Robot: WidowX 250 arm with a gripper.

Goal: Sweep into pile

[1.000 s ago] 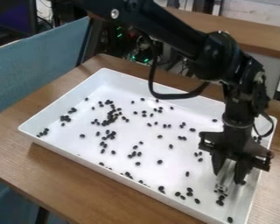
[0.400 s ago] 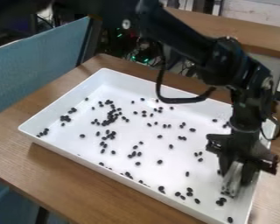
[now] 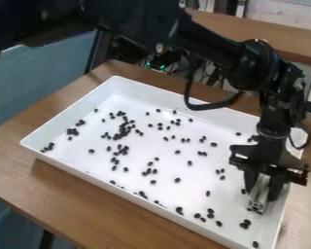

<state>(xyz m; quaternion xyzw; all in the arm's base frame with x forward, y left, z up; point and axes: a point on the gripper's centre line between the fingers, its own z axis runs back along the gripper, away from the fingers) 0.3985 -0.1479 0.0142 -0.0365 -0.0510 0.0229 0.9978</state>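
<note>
From where I stand, the black robot gripper (image 3: 262,190) hangs over the right end of a big white tray (image 3: 80,141), pointing down. Its 2 fingers are clamped on a pale tool (image 3: 259,197), with 1 finger on each side of it. The tool leans slightly, and its lower end is down by the tray floor; I can't tell whether it touches.

Small black beans (image 3: 178,180) lie all over the inside of the tray, in loose scatters rather than 1 pile. The thickest bunch sits in the far left part, with a tighter clump nearer the left wall and a few more near the left corner. Others run along the near long side. Close to the tool, 1 bean lies just to its left, and a small group lies just below its tip. Another 1 sits by itself in the near right corner, and a few rest behind the gripper, near the right wall.

The tray stands on a brown wooden table (image 3: 54,194). Blue fabric (image 3: 35,92) stands beside the table on the left, and a green light (image 3: 162,67) glows among dark cables behind it.
</note>
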